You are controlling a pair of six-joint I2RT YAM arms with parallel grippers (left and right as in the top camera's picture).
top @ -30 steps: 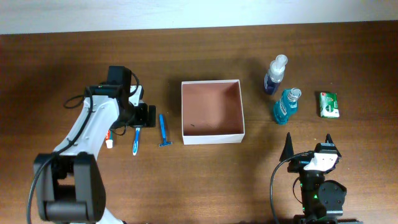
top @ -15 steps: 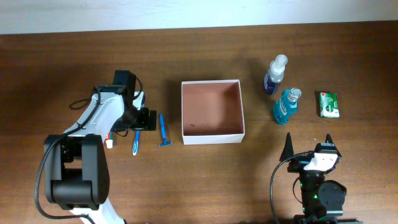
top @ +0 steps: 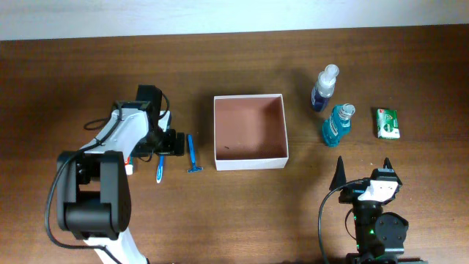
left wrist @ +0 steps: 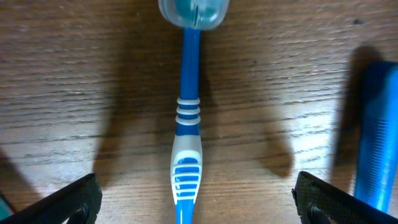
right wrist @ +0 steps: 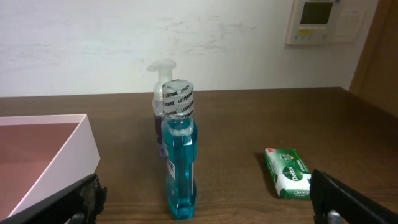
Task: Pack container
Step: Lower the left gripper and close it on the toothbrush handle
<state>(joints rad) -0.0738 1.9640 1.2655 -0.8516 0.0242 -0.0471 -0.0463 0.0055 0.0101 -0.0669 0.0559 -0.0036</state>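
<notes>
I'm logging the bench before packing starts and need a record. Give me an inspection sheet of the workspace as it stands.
Surface: dark wooden table, no spills seen.
Job's things: container open-topped, nothing packed; toothbrush, razor and small tube on its left; mouthwash bottle, spray bottle and soap packet on its right.
Clutter: nothing seen.
Grippers: left gripper open above the toothbrush; right gripper open, holding nothing.
Cables: black cables along both arms.
Surroundings: white wall, wall panel.
</notes>
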